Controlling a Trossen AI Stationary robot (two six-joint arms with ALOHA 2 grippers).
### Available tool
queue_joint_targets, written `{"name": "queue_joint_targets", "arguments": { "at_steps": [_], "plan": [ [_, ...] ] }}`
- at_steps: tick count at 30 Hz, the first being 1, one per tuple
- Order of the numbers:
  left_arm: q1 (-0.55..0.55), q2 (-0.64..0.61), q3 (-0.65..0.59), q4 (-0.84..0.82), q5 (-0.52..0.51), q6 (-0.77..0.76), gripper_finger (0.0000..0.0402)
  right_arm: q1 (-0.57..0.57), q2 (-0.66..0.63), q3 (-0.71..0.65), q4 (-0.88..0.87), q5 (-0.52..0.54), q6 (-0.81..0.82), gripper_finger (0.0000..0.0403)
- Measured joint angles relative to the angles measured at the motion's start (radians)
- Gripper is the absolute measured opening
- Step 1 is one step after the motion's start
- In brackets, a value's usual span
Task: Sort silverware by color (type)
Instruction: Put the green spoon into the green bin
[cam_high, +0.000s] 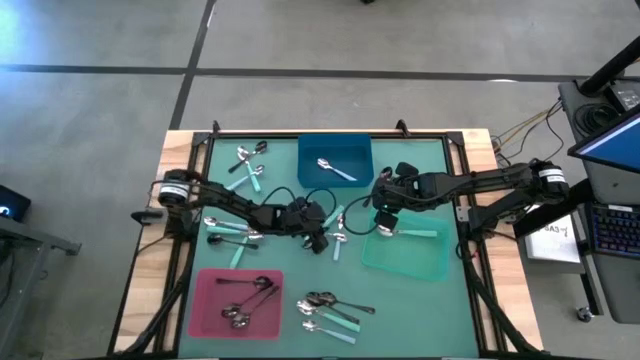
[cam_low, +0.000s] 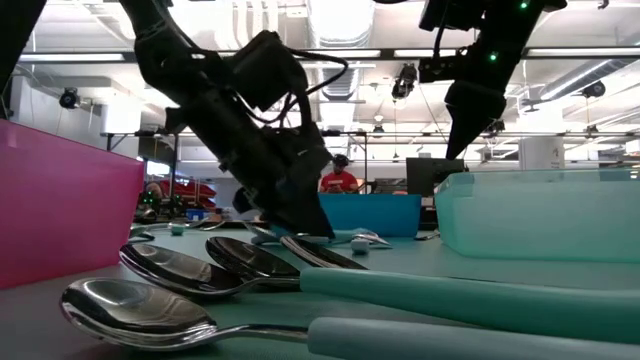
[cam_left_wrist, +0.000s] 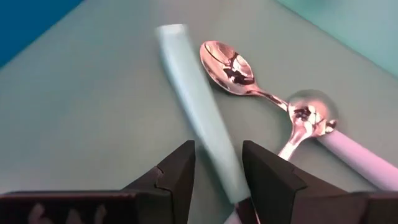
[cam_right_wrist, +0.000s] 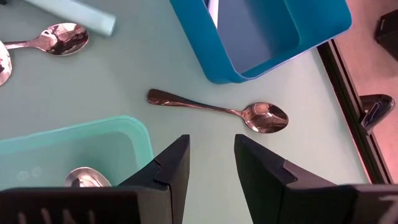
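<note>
two grippers are at work: the left gripper (cam_left_wrist: 217, 180), low at mid-table, has its fingers open around a teal-handled spoon (cam_left_wrist: 193, 106), apparently bound for the green tray (cam_high: 405, 255), while the right gripper (cam_right_wrist: 211, 165) hangs there, fingers apart, empty.

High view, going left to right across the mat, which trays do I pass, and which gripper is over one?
pink tray → blue tray → green tray. The right gripper hangs over the green tray's left end.
</note>
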Motion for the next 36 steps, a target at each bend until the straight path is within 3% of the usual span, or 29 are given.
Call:
{"name": "queue_joint_targets", "arguments": {
  "at_steps": [4,9,18,25,36],
  "plan": [
    [-0.001,0.017,0.02,-0.044,-0.038,-0.003,0.011,0.0,0.0,0.0,-0.008,0.0,0.0,0.0118],
    [0.002,0.016,0.018,-0.064,-0.019,0.002,0.0031,0.0,0.0,0.0,-0.011,0.0,0.0,0.0118],
    [0.003,-0.039,0.009,-0.085,0.004,0.052,0.0029,0.0,0.0,0.0,-0.011,0.0,0.025,0.0118],
    [0.005,-0.187,0.003,-0.136,-0.127,0.136,0.0029,0.0,-0.001,-0.009,0.007,0.0,0.112,0.0118],
    [0.002,-0.457,-0.099,-0.117,-0.281,0.184,0.0029,0.001,-0.003,-0.145,0.471,-0.005,0.132,0.0118]
  ]
}}
